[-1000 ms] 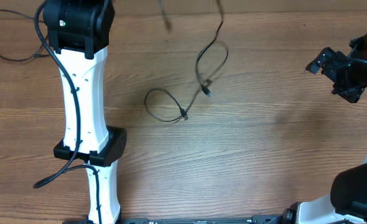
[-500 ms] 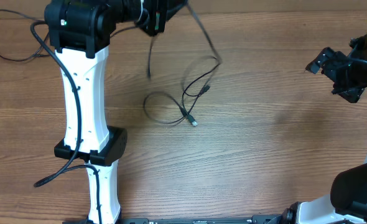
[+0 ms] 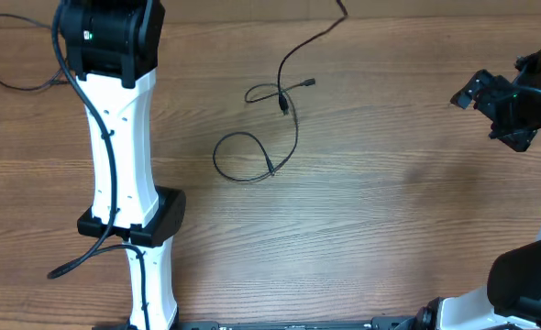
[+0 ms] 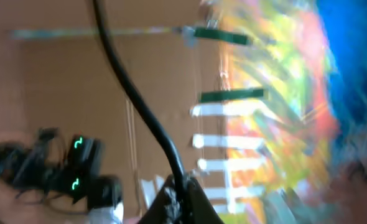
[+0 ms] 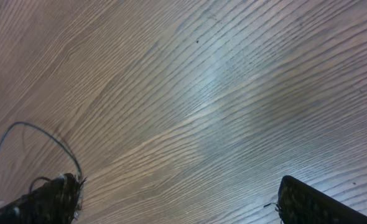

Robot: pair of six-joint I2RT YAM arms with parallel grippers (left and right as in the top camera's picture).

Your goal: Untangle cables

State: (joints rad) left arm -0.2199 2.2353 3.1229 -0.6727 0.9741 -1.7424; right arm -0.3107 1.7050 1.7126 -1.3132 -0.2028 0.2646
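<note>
Thin black cables [image 3: 289, 110] lie on the wood table at top centre. One forms a loop [image 3: 238, 156] with a plug end at its right. Another strand rises from a small loop with a plug tip [image 3: 309, 82] and runs off the top edge. My left gripper [image 4: 182, 190] is out of the overhead view; in the left wrist view it is shut on a black cable [image 4: 140, 106], held up in the air. My right gripper [image 3: 483, 112] is open and empty above the table's right side, far from the cables [image 5: 40, 134]; its fingers [image 5: 177, 199] are spread wide.
The left arm's white links [image 3: 124, 156] stand along the left side, with thick black arm wires [image 3: 14, 73] trailing to the left. The right arm's base [image 3: 527, 284] is at the lower right. The left wrist view is blurred.
The left gripper has gone out past the top edge of the overhead view with the cable. The strand it holds moved up and right and stretched out; the lower loop stayed put. The right arm is still.
</note>
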